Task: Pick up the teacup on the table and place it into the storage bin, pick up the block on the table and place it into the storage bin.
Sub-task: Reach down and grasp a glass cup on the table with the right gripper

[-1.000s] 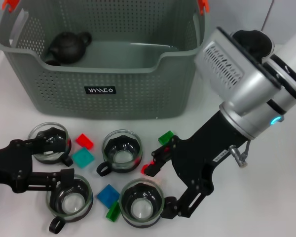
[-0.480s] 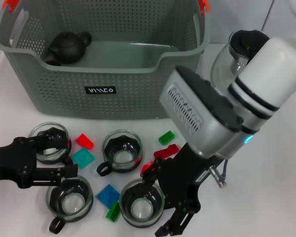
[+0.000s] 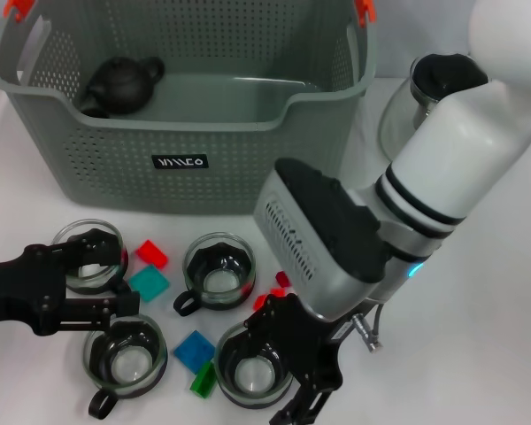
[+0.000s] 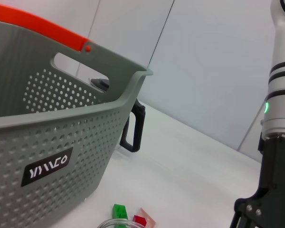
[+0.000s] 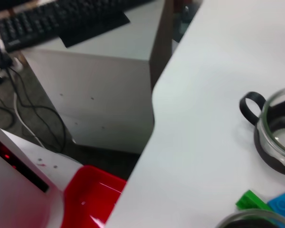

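The grey-green storage bin (image 3: 181, 164) stands at the back with a black teapot (image 3: 119, 84) inside; its wall also fills the left half of the left wrist view (image 4: 42, 142). Several glass teacups sit in front: back left (image 3: 88, 257), middle (image 3: 217, 270), front left (image 3: 124, 354), front right (image 3: 252, 365). Red (image 3: 150, 254), teal (image 3: 148, 283), blue (image 3: 195, 350) and green (image 3: 203, 381) blocks lie among them. My left gripper (image 3: 102, 274) is open, its fingers hovering above the two left teacups. At the front-right teacup's right side, my right gripper (image 3: 288, 367) is open too.
A glass pot (image 3: 434, 88) with a black lid stands right of the bin. The right wrist view shows a teacup (image 5: 275, 137), a green block (image 5: 251, 200), the table's edge, and a red box (image 5: 92, 194) on the floor below.
The right arm has swung forward and leftward, bringing its gripper down beside the front-right teacup and covering the green and red blocks there. My left gripper has stayed above the two left teacups.
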